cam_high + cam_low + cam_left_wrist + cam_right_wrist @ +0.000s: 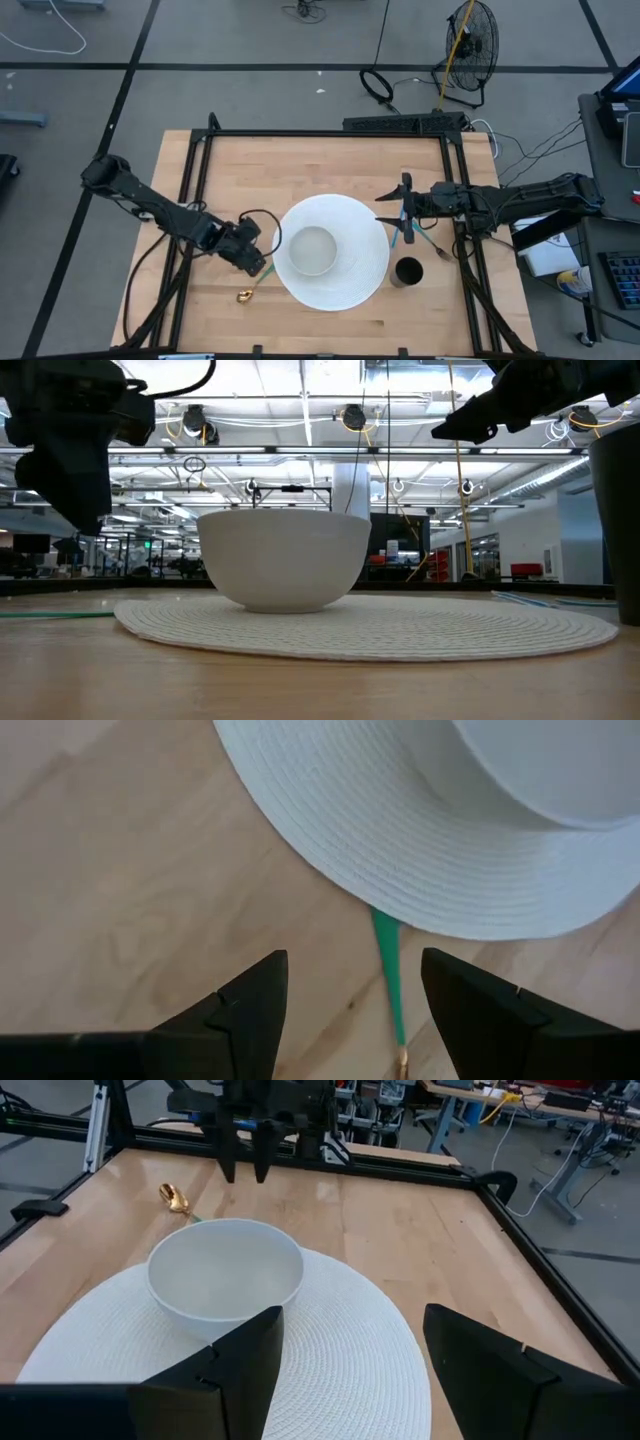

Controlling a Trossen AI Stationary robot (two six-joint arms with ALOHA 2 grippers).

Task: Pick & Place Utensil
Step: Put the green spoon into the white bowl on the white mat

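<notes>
A spoon with a gold bowl [244, 296] and a thin green handle [388, 970] lies on the wooden table near the front left. Its handle end meets the edge of the round white placemat [360, 285]; whether it goes under the mat I cannot tell. My left gripper [355, 960] hangs open above the handle, pointing steeply down, one finger to each side and clear of it. It shows in the high view as my left gripper [255, 262]. A white bowl [312, 250] stands on the mat. At the mat's right, my right gripper [390, 218] waits open and holds nothing.
A black cup [407, 272] stands on the table just right of the placemat. Beside it lies a fork with a teal handle and a grey head [432, 243], below my right arm. A black frame [330, 133] runs along the table's far and side edges. Bare wood shows left of the spoon.
</notes>
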